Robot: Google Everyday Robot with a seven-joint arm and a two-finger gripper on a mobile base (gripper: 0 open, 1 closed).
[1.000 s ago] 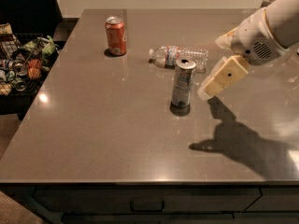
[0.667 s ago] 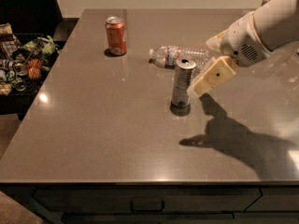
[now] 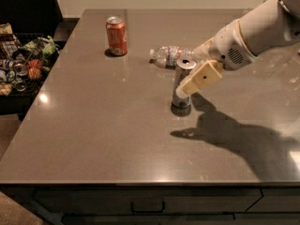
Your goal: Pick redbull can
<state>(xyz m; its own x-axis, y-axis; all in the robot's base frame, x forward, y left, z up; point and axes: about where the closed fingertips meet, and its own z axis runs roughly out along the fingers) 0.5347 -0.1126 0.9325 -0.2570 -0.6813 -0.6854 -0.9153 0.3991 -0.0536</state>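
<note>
Three things sit on the table (image 3: pixel 93 139): the redbull can (image 3: pixel 179 76), a soda can (image 3: pixel 116 35) and a bottle (image 3: pixel 171 56). There's plenty of bare top in front of the redbull can and to its left, right out to the near and left edges. The back edge shows too, but the right edge is cut off by the frame. A basket (image 3: pixel 23 60) of snacks sits past the left edge, lower than the top.

My gripper (image 3: pixel 197 78) is right at the redbull can's right side, level with its upper half and covering part of it. It's spread wide, but I can't tell whether it touches the can. My arm (image 3: pixel 253 32) comes in from the upper right and gets cropped there. Its shadow (image 3: pixel 234 139) lies across the table, near right.

The redbull can stands upright about mid-table, a bit right of centre. It's tall, slim and silver-grey with a silver top, and its dark markings are too blurry to read. The bottle lies on its side just behind it; I can't say if they touch. The soda can stands well apart at the back left.
</note>
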